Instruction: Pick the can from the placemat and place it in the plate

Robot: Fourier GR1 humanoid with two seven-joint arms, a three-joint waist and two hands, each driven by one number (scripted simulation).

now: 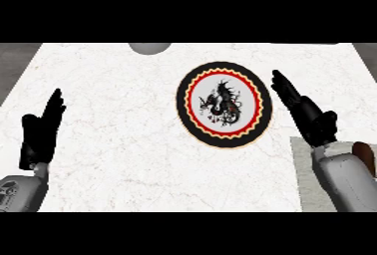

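Head view looks down on a white marbled desk with one round plate right of centre, black-rimmed with a red and cream ring and a dark dragon figure in its middle. One grey rounded shape shows at the far edge, cut off. A grey placemat lies at the lower right, and a brown thing, perhaps the can, is half hidden behind the right forearm. One left hand rests open at the left, fingers straight; one right hand is open just beside the plate, holding nothing
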